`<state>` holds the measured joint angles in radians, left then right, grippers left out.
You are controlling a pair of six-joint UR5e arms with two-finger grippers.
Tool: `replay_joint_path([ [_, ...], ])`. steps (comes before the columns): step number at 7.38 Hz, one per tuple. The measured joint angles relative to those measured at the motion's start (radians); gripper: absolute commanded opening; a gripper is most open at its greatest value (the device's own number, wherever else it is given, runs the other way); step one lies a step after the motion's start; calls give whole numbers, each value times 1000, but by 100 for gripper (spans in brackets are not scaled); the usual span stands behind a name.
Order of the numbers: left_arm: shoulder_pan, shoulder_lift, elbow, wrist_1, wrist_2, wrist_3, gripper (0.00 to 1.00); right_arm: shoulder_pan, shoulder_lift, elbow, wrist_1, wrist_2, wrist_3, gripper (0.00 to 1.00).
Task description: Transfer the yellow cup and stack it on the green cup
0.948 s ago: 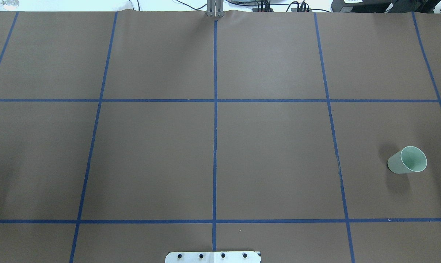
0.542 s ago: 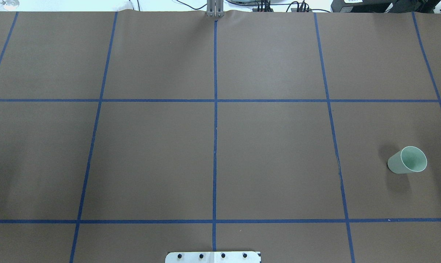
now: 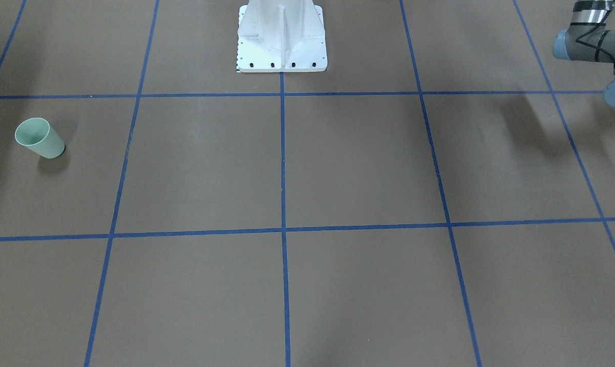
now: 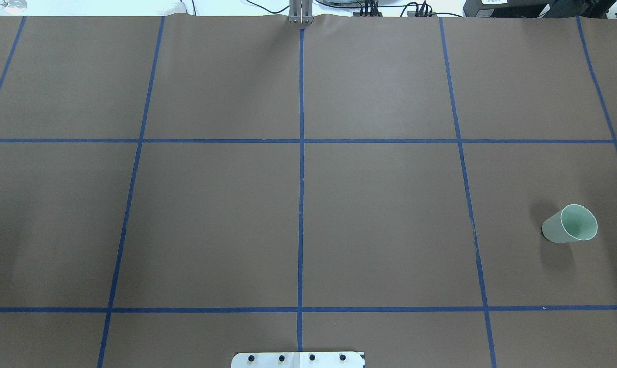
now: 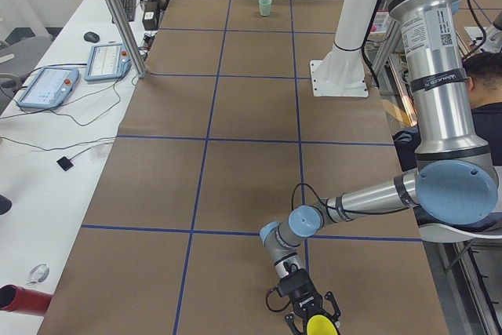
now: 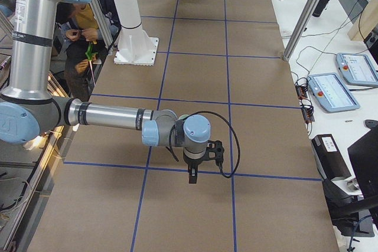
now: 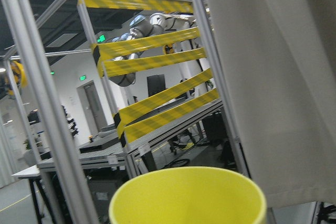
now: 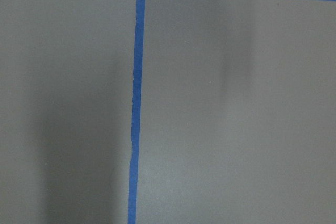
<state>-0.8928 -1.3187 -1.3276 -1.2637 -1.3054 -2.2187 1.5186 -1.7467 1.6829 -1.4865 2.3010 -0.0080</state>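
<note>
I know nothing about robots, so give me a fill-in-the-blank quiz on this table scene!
1. The small pale mint-green plastic cup stands ___ on the brown table.
2. The table's blue tape lines form a ___.
3. The bright plastic cup at the left gripper is ___.
Missing words: upright; grid; yellow.

The left arm (image 5: 441,92) and right arm (image 6: 112,116) are silver tubes linked by pale blue-capped joints with black rings, and the left one bears a white printed label (image 5: 434,29) far up from its pincer. The left pincer (image 5: 313,322) and right pincer (image 6: 192,179) are black, a black cable (image 6: 237,140) looping just behind the right one. The white pedestal (image 3: 282,35) has black screws (image 3: 272,65) along its foot.
</note>
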Motion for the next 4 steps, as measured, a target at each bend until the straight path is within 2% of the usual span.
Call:
replay_joint_path([
  [2,-4,-20,1,-130,166,64,28,0,28,2,9,0,0,100],
  [4,-16,-23,4,-323,306,197,28,0,34,-2,66,0,0,100],
])
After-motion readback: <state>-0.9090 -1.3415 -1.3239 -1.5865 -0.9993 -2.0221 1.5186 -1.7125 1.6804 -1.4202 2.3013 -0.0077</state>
